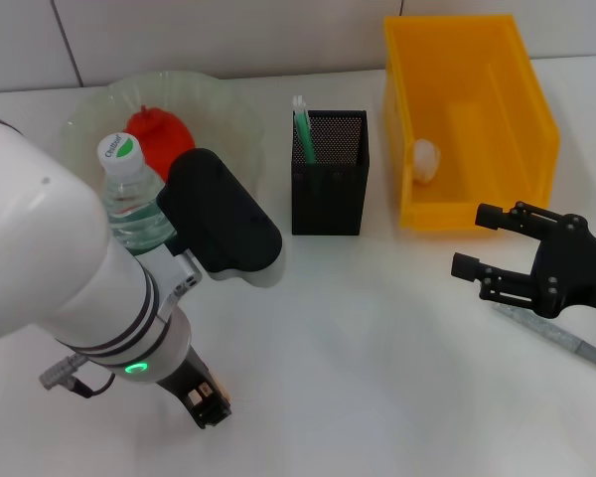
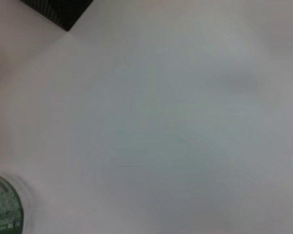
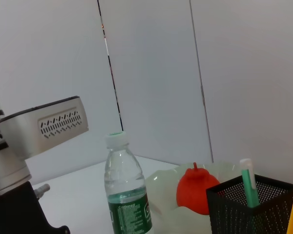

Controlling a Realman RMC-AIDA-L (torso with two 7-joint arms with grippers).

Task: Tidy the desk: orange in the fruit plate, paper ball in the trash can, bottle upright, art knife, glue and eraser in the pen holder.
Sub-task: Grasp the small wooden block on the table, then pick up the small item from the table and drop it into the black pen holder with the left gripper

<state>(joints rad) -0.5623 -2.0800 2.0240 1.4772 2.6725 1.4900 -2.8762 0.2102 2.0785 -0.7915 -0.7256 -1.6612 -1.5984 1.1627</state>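
The bottle (image 1: 129, 194) stands upright with its white cap on, in front of the fruit plate (image 1: 228, 109); it also shows in the right wrist view (image 3: 128, 195). The orange (image 1: 159, 134) lies in the plate. My left gripper (image 1: 219, 214) is down at the table in front of the bottle. The paper ball (image 1: 425, 159) lies in the yellow bin (image 1: 536, 109). The black mesh pen holder (image 1: 328, 174) holds a green-and-white stick (image 1: 303, 129). My right gripper (image 1: 474, 240) is open and empty above the grey art knife (image 1: 556, 336), which lies on the table. The eraser is between my left gripper's fingers.
The white table (image 1: 377, 378) runs to a tiled wall at the back. My left arm (image 1: 70, 288) fills the lower left and hides the table there. The left wrist view shows bare table, a corner of the pen holder (image 2: 63, 9) and the bottle's label (image 2: 5, 207).
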